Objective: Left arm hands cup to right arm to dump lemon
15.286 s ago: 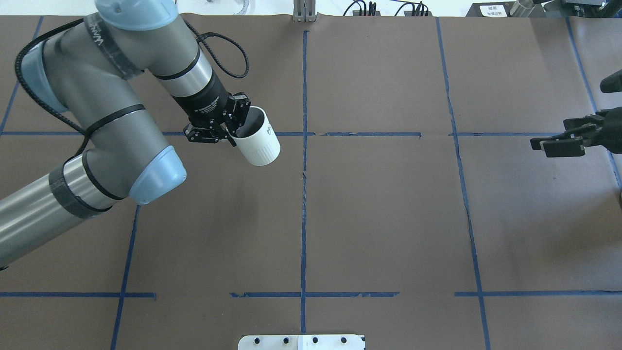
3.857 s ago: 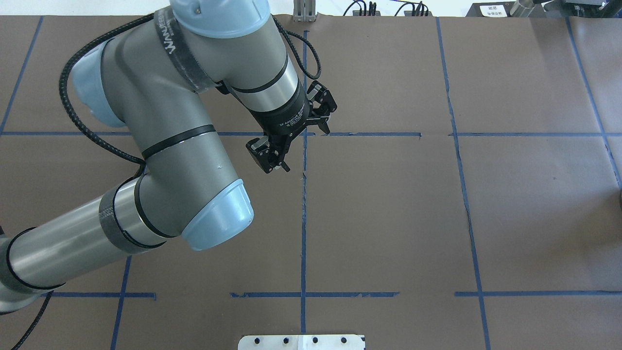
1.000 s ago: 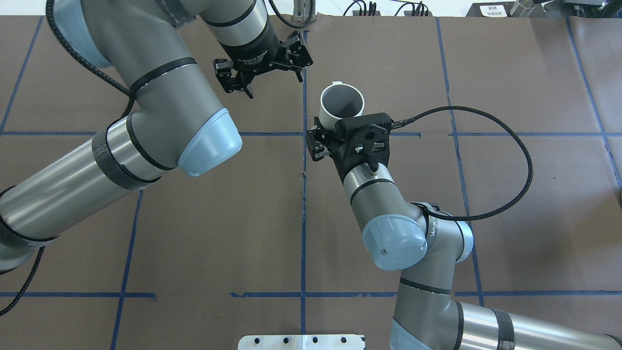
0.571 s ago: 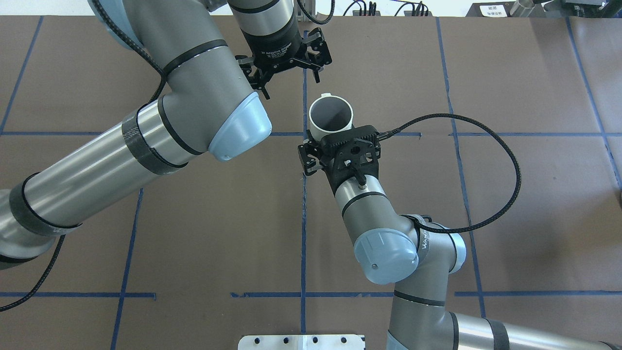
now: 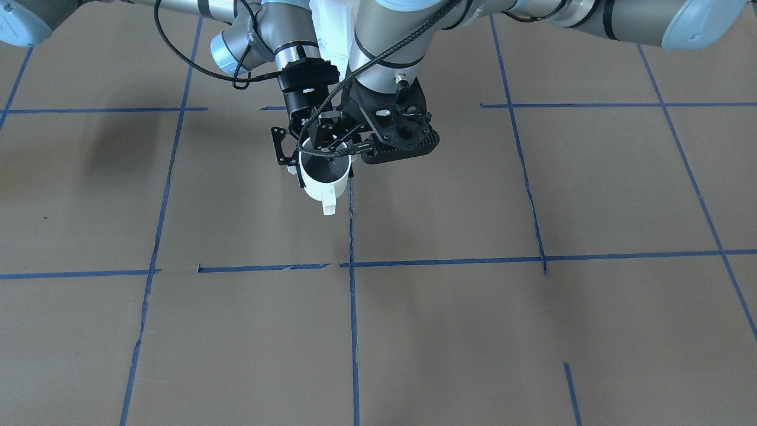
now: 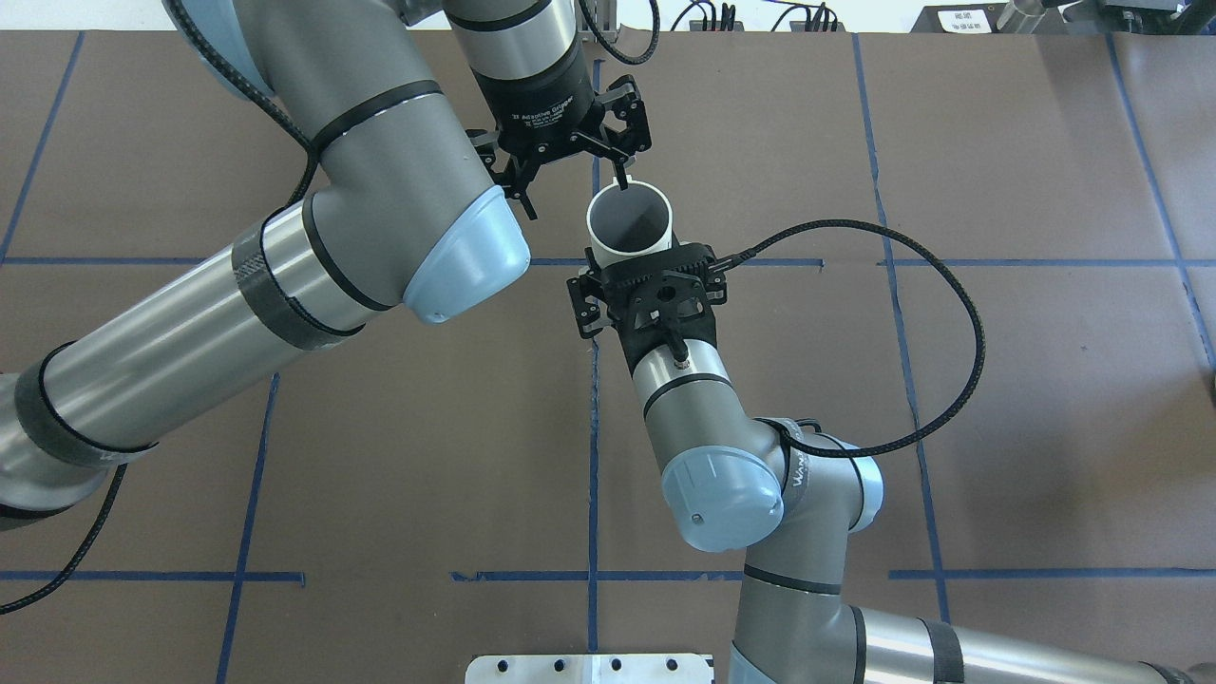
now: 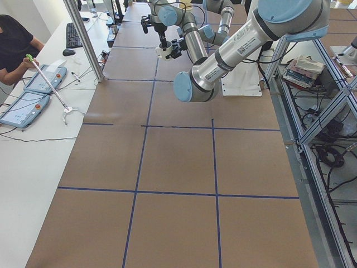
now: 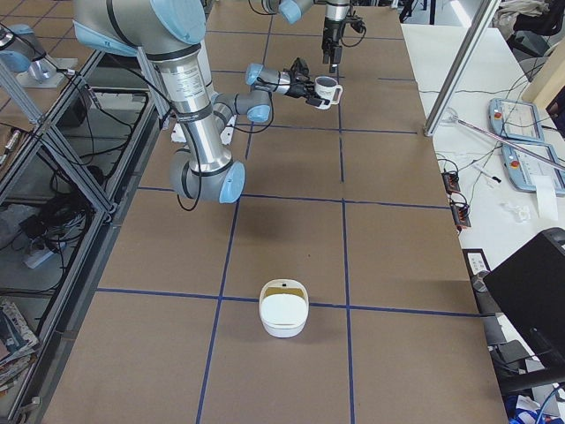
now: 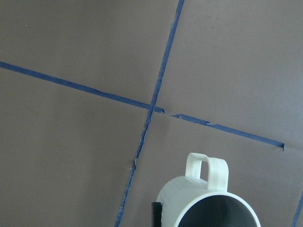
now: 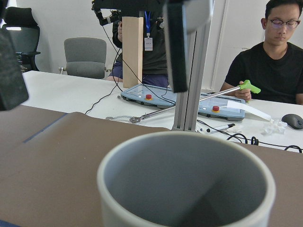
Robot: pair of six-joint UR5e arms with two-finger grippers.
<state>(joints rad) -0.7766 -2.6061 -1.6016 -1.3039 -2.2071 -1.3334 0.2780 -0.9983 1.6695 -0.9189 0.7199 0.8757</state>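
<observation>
Handover looks done: the small white mug with a squarish handle [image 6: 629,220] is held upright in the air close by the blue tape cross [image 9: 152,109], clamped at its side by the right arm's black two-finger gripper [image 6: 635,258]. The left arm's black gripper [image 6: 575,195] hangs by the same cross just above the mug's rim, jaws spread wide and empty. No lemon shows in the grey inside, so I cannot tell whether the dumping remains.
</observation>
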